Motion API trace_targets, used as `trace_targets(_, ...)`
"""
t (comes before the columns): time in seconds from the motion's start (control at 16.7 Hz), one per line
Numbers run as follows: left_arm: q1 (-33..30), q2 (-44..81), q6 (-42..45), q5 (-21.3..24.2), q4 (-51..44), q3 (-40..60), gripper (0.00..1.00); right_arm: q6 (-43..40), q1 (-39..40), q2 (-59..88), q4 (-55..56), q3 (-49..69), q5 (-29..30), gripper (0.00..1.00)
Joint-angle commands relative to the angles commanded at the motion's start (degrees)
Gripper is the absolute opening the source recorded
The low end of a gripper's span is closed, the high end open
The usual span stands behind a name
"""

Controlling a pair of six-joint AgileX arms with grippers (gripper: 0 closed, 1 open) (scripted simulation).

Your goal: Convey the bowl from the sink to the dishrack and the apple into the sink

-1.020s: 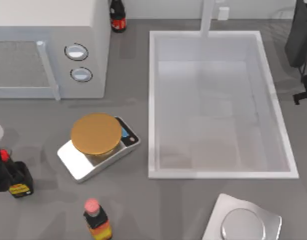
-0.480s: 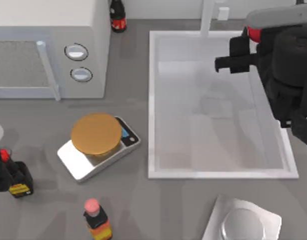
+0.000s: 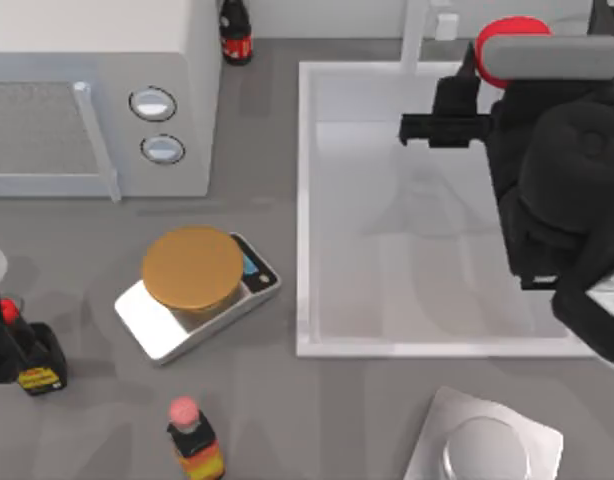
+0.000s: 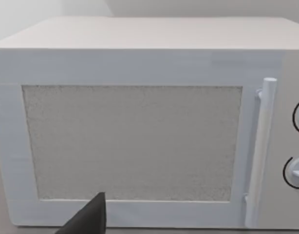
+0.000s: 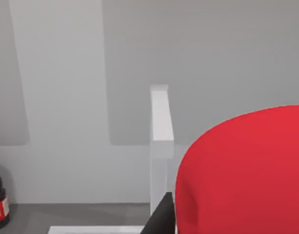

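The right arm reaches in from the right edge of the table and stretches across the far right part of the sink (image 3: 307,210), with its bulky black body covering the basin's right rim. The right gripper (image 3: 487,62) sits up over the back rim, right beside the white faucet post (image 3: 415,35), and it's clamped on the apple (image 3: 507,45). You can see the red fruit poking out from behind the grey link in the top view, and in the right wrist view the apple (image 5: 247,170) sits big and close with one dark finger (image 5: 161,217) against it. So the apple is held in the air above the back of the sink, not resting in it. The basin floor is bare white. The left arm is parked at the table's left edge near a small bottle (image 3: 39,368), left gripper (image 3: 5,345) facing the microwave (image 4: 140,126); can't tell how its jaws stand
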Motion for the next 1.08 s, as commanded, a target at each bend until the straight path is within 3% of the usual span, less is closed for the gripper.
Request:
trace_targets(0.48,0.00,0.00,0.00,0.00,0.00,0.00,1.00,0.07,0.07,3.75,3.97,-0.21,-0.02,0.00)
trace_targets(1.08,0.00,0.00,0.00,0.00,0.00,0.00,1.00,-0.19,0.07,33.21,38.94,-4.91,0.56,0.00)
